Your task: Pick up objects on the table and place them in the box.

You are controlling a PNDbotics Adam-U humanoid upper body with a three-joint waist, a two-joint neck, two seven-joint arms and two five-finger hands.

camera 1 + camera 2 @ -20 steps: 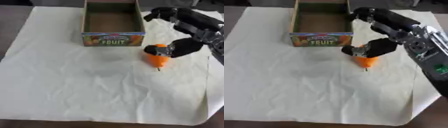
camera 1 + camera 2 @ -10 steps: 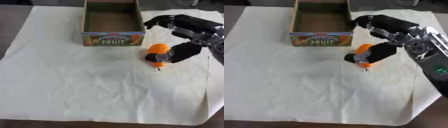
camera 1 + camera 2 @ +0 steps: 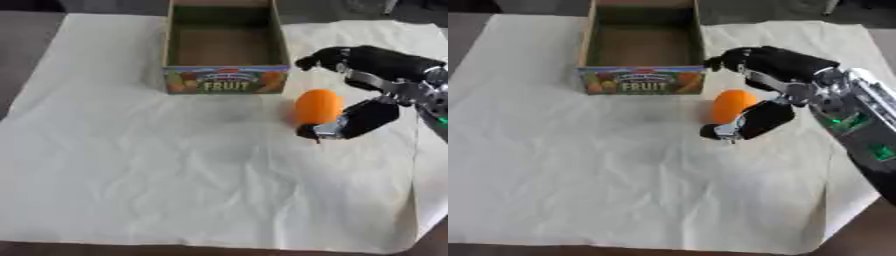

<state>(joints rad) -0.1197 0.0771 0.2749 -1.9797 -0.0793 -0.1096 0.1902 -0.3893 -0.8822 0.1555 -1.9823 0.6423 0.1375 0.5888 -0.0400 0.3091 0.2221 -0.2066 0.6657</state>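
We are working with the right hand (image 3: pixel 767 95) above the orange object (image 3: pixel 732 105), which is sitting on the pale sheet (image 3: pixel 175 190) covering the counter, just right of the front corner of the box (image 3: pixel 226 82). Nearest to us, the thumb is reaching in front of and higher than the orange object, its tip well above the sheet; farther back, the fingers (image 3: pixel 328 57) are arching over the top but are not closed on it — the hand is open above the object, not yet around it, as far as we can judge.

To do this step well, we are wanting the thumb and fingers to close on opposite sides of the object's middle before lifting — a rounded, smooth thing like this is likely to roll or squirt out if pinched low. Then comes a short lift, clearing the box's printed front wall, and a release inside the open box, which is looking empty. The forearm is coming in from the right edge, wrist bent toward the box. The left hand is not showing.
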